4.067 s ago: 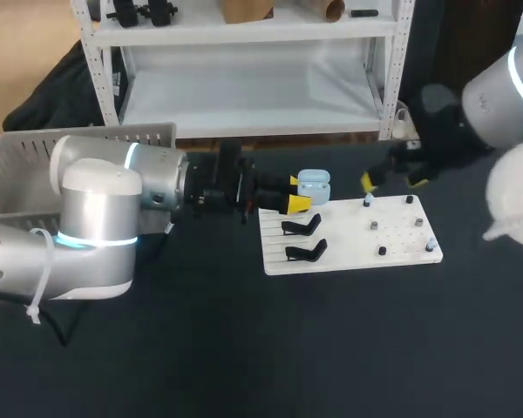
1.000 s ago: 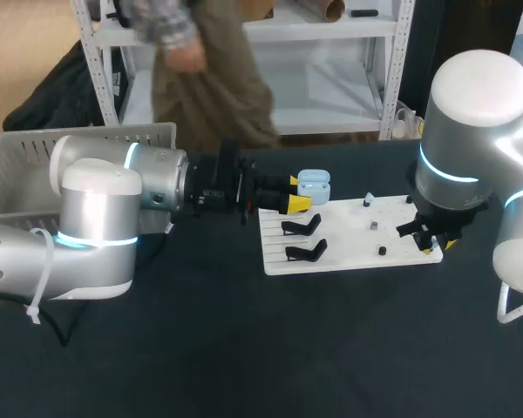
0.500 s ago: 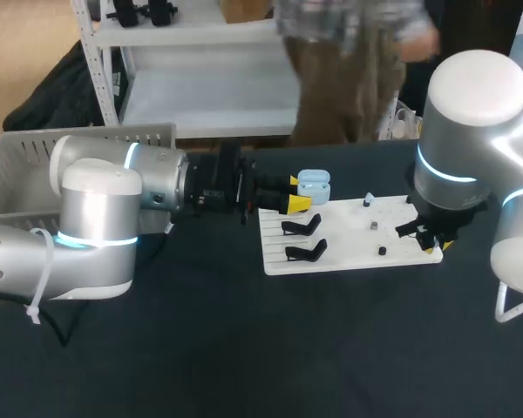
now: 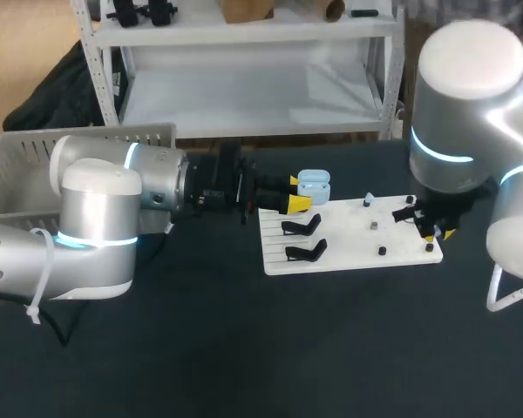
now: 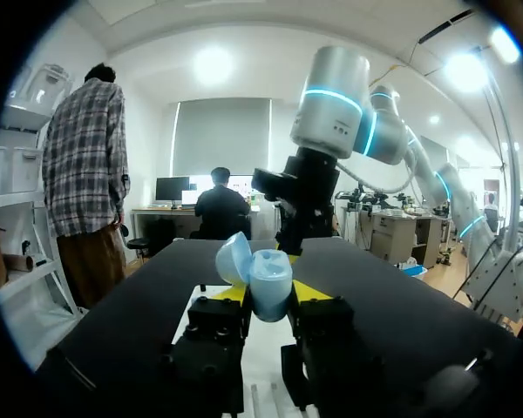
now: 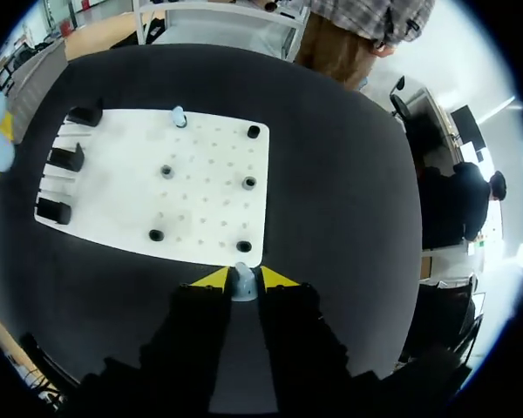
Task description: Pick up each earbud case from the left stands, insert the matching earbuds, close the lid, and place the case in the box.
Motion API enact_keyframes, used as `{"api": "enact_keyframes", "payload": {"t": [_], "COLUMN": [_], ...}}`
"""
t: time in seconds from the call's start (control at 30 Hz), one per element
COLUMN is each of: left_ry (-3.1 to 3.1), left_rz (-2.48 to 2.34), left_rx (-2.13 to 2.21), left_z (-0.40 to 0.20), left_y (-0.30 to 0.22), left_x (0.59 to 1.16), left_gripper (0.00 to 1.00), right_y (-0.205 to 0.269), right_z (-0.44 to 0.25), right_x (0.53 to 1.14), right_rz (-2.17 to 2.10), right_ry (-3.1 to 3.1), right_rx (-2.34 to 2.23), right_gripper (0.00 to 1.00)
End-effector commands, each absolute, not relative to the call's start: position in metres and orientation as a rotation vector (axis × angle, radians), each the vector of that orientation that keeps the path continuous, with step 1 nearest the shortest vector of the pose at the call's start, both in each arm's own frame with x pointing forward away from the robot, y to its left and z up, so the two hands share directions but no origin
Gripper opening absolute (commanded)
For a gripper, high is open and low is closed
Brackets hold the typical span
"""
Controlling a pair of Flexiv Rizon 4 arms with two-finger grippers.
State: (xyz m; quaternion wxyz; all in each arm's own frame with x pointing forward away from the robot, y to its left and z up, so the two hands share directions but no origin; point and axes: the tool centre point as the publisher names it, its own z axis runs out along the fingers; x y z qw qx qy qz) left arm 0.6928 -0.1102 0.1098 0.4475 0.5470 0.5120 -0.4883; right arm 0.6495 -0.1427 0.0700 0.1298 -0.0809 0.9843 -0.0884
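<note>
Okay so the right gripper is pinched on a small pale earbud, one yellow tip on each side of it, hanging just off the near right corner of the white board; four seconds back that arm was up behind the board's far edge with nothing in it, a second ago it was down low at that corner, and now it's risen a bit with the bud, so I'd call the pick done and the carry to the case next; the black peg right ahead of the fingers looks bare, probably where the bud sat; another pale bud is on a peg at the far edge, the rest of the pegs look dark or grey and I can't tell what's on them; over at the board's far left corner the left gripper hasn't budged the whole time, clamped on the light blue case with its lid flipped open; two black stands sit on the board just below it, and the grey basket is behind the left arm; in the way, as I read it: the pegs along the route, the raised lid, and the left fingers hugging the case, so not much room to drop the bud in.
</note>
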Motion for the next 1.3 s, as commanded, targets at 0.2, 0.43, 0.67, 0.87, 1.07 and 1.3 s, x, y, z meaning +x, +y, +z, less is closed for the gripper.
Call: {"api": "enact_keyframes", "payload": {"t": [0.2,0.43,0.67,0.87,1.07,1.3], "left_ry": [1.268,1.268,1.268,1.268,1.268,1.268], "left_rz": [-1.209,-1.209,-1.209,-1.209,-1.209,-1.209], "left_rx": [1.355,1.355,1.355,1.355,1.355,1.355], "left_z": [0.110,0.110,0.110,0.110,0.110,0.110], "left_y": [-0.110,-0.110,-0.110,-0.110,-0.110,-0.110], "left_x": [0.693,0.693,0.693,0.693,0.693,0.693], "left_gripper": [0.00,0.00,0.00,0.00,0.00,0.00], "right_y": [-0.110,-0.068,-0.030,-0.011,-0.011,-0.008], "right_z": [0.140,0.174,0.183,0.175,0.175,0.175], "right_x": [0.622,0.608,0.606,0.614,0.614,0.614], "right_rz": [-0.226,-0.163,-0.153,-0.142,-0.142,-0.147], "right_ry": [2.896,2.930,2.923,2.896,2.896,2.898], "right_rx": [-0.106,-0.069,-0.069,-0.083,-0.083,-0.032], "right_gripper": [0.00,0.00,0.00,0.00,0.00,0.00]}}
